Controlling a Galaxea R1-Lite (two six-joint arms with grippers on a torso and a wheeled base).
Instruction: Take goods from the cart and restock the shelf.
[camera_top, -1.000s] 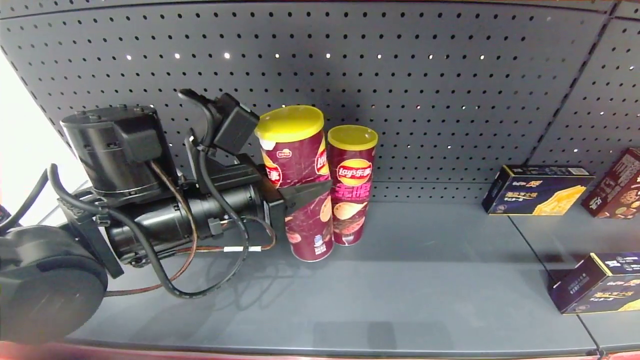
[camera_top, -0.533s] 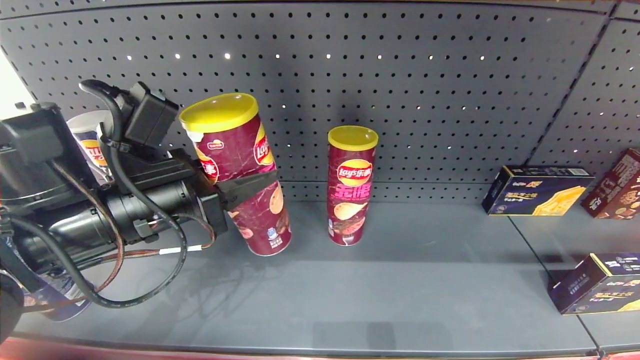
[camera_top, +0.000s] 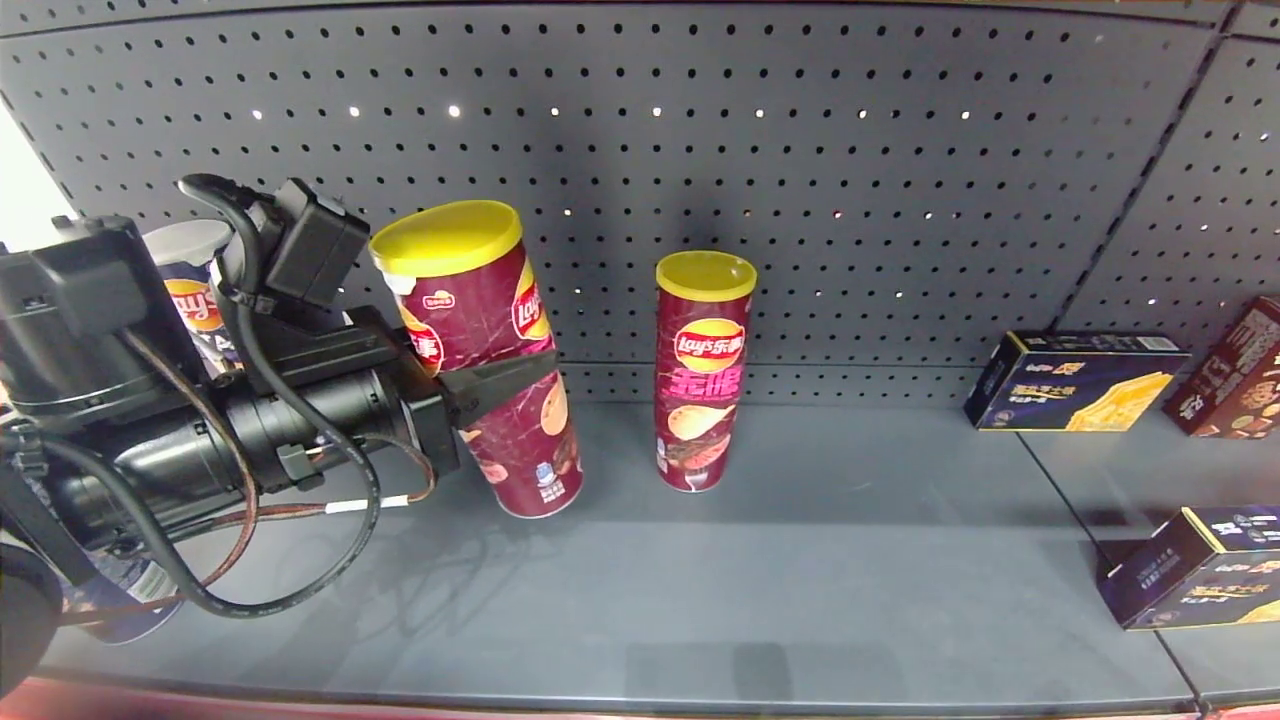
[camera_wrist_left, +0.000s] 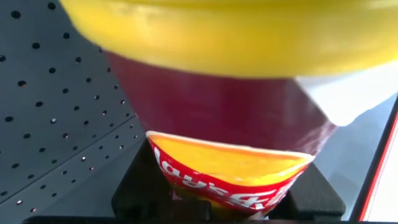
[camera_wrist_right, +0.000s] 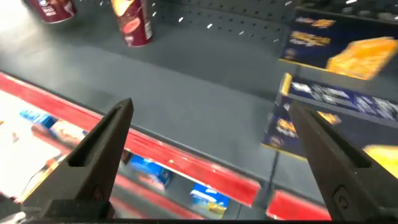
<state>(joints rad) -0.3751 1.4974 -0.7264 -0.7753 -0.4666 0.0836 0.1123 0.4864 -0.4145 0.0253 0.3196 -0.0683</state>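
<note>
My left gripper (camera_top: 492, 385) is shut on a maroon chip can with a yellow lid (camera_top: 465, 300). The can leans with its top to the left, and its base sits low over the grey shelf board (camera_top: 800, 580). Up close, this can (camera_wrist_left: 236, 106) shows its yellow lid nearest the left wrist camera. A second maroon can (camera_top: 703, 370) stands upright on the shelf to the right, a gap apart from the held one. My right gripper (camera_wrist_right: 211, 155) hangs open in front of the shelf's red front edge (camera_wrist_right: 186, 168) with nothing between its fingers.
A white-lidded can (camera_top: 195, 290) stands behind the left arm near the shelf's front edge. Dark snack boxes (camera_top: 1075, 380) (camera_top: 1190, 565) and a maroon box (camera_top: 1235, 370) occupy the right end. Bare shelf lies between the upright can and the boxes.
The left arm carried the held can leftward, away from the upright can it had stood beside, and tilted it. In the last half second it dropped slightly and edged right.
</note>
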